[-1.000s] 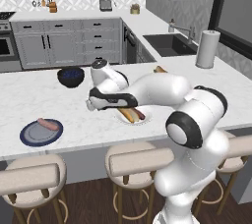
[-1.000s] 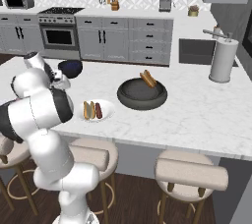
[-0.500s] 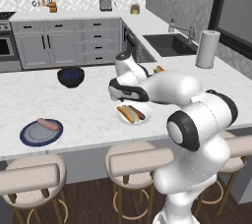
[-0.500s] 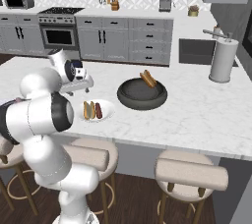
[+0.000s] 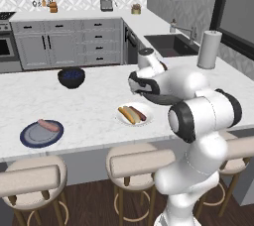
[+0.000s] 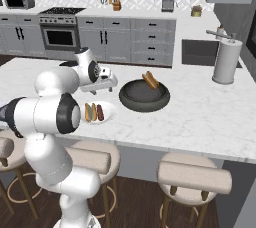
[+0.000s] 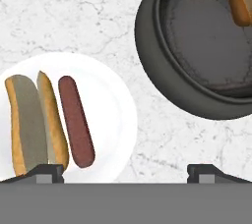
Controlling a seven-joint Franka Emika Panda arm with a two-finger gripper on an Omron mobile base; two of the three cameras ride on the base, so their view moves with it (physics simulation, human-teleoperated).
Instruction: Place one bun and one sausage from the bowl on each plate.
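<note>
**A:** Which step is this?

**B:** The white plate (image 7: 113,120) already carries a bun (image 7: 34,122) and a sausage (image 7: 76,120); the blue-rimmed plate (image 5: 30,138) has just a sausage (image 5: 48,125). The gripper (image 7: 125,171) hovers with jaws spread and nothing in them.

**A:** Next?

**B:** Probably reach into the bowl (image 6: 131,103) for the remaining bun (image 6: 149,79). There's no writing I can read.

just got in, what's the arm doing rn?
Serving hot dogs from the dark bowl. The white plate already has a bun and a sausage. The blue plate has a sausage only. One bun is left in the bowl. The gripper hovers open, empty, beside the bowl.
</note>
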